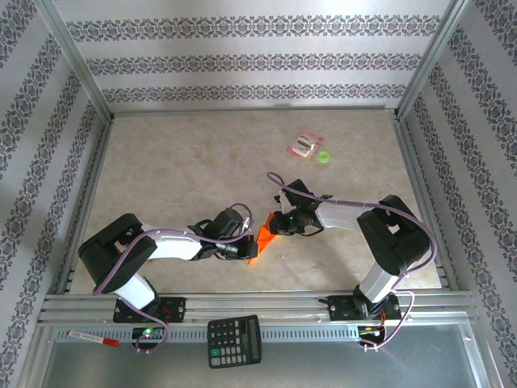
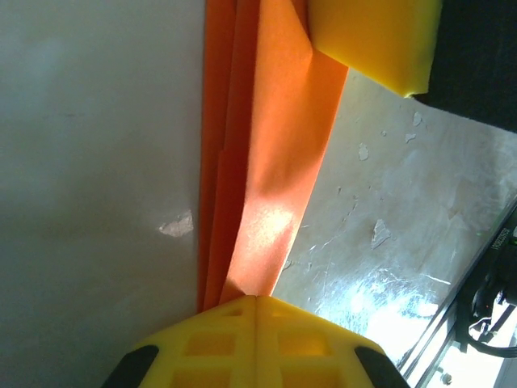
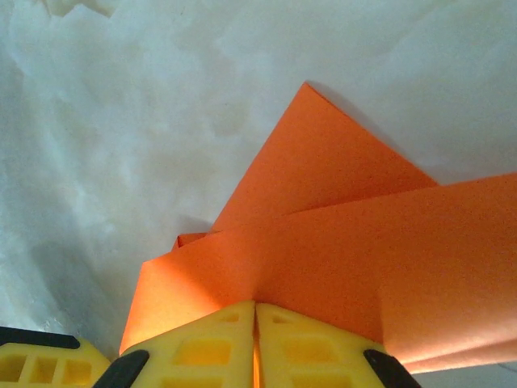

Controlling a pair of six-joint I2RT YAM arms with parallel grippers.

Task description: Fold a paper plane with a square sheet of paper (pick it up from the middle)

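The orange sheet of paper [image 1: 260,238] is folded into long overlapping layers and sits between both grippers at the middle front of the table. My left gripper [image 1: 243,247] is shut on its near-left end; in the left wrist view the paper [image 2: 266,162] runs straight up from the pinched yellow fingertips [image 2: 234,339]. From the right, my right gripper [image 1: 276,225] is shut on the other side, and an orange edge shows in the seam between its fingers [image 3: 315,347]. The paper's flaps [image 3: 339,218] fan out beyond them. The right gripper's yellow finger [image 2: 373,40] touches the paper's far end.
A pink-red packet [image 1: 305,145] and a small green object [image 1: 324,157] lie at the back right of the table [image 1: 161,162]. A black calculator [image 1: 234,340] and a red-capped pen [image 1: 93,338] rest on the front metal shelf. Aluminium rails border the table.
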